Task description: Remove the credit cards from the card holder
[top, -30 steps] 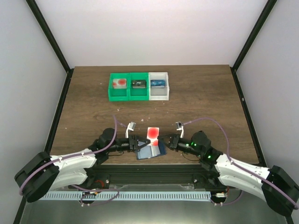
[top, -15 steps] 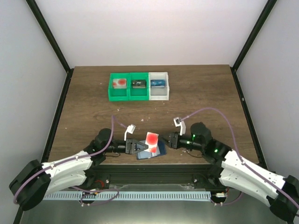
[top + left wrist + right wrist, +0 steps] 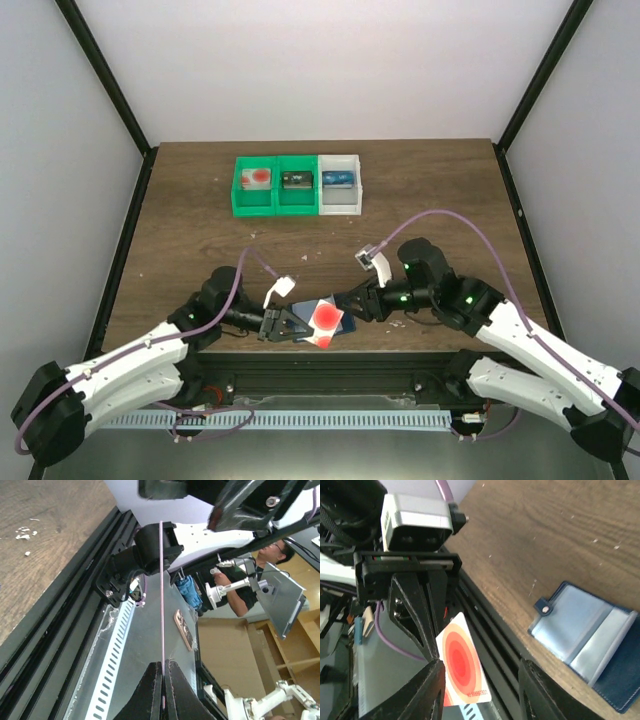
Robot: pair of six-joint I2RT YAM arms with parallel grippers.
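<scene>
Where the desk [image 3: 440, 200] meets its black frame at the near edge, the left end effector [image 3: 163, 680] is pinched tight on one short end of a credit card [image 3: 462, 667]. The card's long axis seems to run at a steep slant across the fingers, toward the back right. From the left wrist the card is edge-on, only a thin line. From the right wrist its face shows red concentric circles, and the small print along one edge is too fine to read. The right end effector [image 3: 481, 666] stands partly spread with nothing in it, one finger covering a corner of the card. Just beyond, the card holder [image 3: 585, 635] lies open and flat on the desk, cut off by the right wrist picture's edge. Far back, a green bin [image 3: 238, 190] holds another pale card [image 3: 258, 177] and a black item [image 3: 297, 180]. The white bin [image 3: 355, 185] beside it holds a blue item [image 3: 340, 180].
</scene>
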